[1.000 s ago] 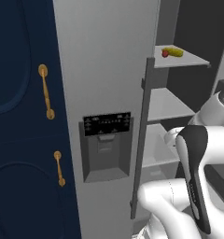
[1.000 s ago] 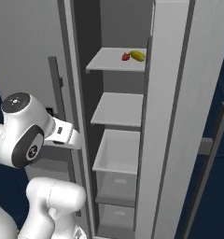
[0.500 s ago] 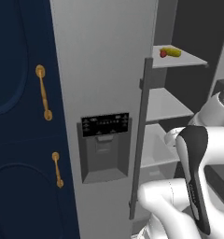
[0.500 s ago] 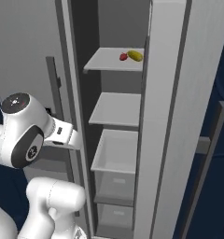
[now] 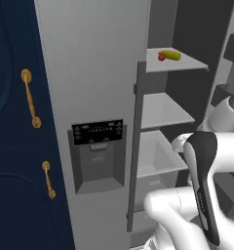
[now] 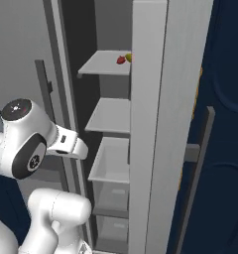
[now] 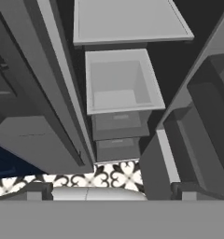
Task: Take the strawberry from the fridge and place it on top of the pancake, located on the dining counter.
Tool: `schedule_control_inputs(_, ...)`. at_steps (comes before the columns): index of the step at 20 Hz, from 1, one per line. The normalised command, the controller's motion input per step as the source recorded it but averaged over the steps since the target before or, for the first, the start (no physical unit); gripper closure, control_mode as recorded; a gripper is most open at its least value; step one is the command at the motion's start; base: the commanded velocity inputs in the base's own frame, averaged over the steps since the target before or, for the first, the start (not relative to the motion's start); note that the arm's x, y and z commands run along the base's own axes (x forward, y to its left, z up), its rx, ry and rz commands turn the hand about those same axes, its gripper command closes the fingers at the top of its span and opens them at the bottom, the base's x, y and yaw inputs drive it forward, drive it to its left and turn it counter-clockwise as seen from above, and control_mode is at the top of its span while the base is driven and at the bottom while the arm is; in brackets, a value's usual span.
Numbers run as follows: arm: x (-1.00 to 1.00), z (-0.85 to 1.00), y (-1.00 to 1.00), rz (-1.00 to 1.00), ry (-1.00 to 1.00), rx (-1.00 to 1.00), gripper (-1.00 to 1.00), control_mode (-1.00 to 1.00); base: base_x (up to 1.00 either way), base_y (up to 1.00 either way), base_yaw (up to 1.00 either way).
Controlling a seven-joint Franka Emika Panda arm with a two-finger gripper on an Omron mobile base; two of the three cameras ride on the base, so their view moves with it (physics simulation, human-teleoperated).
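— Where is everything sitting relative to your jaws?
— I am facing into the fridge (image 5: 89,73); the drawer (image 7: 121,79) is lying straight ahead below my jaws.
— And the strawberry (image 5: 161,57)?
— It is resting on the top shelf (image 5: 180,62), well above my jaws, touching the elongated item (image 5: 171,54) beside it.

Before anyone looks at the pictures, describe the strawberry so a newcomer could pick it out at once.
Find the open fridge and its top shelf. The strawberry lies there, small, round and red, touching a longer yellow item.
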Motion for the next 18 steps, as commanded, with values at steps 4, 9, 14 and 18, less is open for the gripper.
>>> schedule_control_inputs(4, 0.00, 0.00, 0.00, 0.00, 0.00, 0.00, -1.00, 1.00, 0.19, -0.01, 0.00)
schedule_control_inputs(9, 0.00, 0.00, 0.00, 0.00, 0.00, 0.00, -1.00, 1.00, 0.44, 0.00, 0.00)
schedule_control_inputs(14, 0.00, 0.00, 0.00, 0.00, 0.00, 0.00, -1.00, 1.00, 0.40, -0.02, 0.00)
schedule_control_inputs(18, 0.00, 0.00, 0.00, 0.00, 0.00, 0.00, -1.00, 1.00, 0.03, -0.23, 0.00)
